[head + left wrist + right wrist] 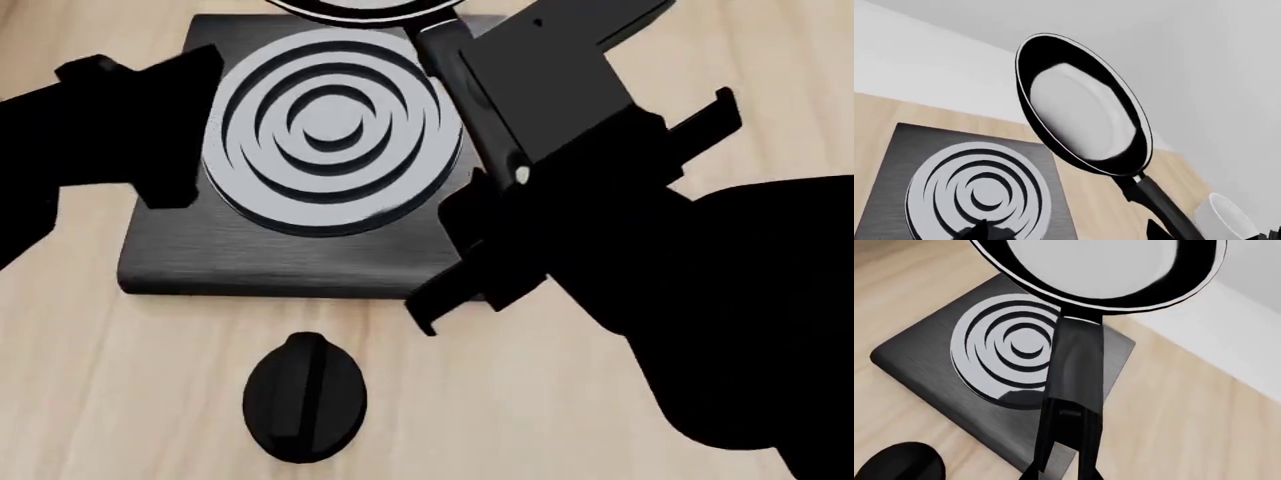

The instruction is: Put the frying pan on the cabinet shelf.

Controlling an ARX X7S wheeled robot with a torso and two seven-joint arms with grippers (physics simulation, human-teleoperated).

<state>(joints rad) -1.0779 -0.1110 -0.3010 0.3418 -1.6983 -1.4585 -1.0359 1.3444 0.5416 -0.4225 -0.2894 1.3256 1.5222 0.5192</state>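
Observation:
The frying pan (1107, 265) is a round black pan with a glossy inside and a thin pale rim. It hangs in the air above the square hob plate (934, 365). My right gripper (1064, 472) is shut on its long black handle (1074, 375). In the head view the pan's rim (360, 8) shows at the top edge, with its handle running down from it. The left wrist view shows the pan (1081, 105) tilted, with its handle running down to one side. My left gripper (140, 75) is open and empty over the hob plate's left side, apart from the pan. The cabinet shelf is out of view.
The hob plate (267, 255) with concentric rings lies on the pale wooden counter (120, 380). A black oval knob (304, 398) sits in front of it. A white pot (1227, 217) stands beyond the pan handle. A white wall (921, 55) backs the counter.

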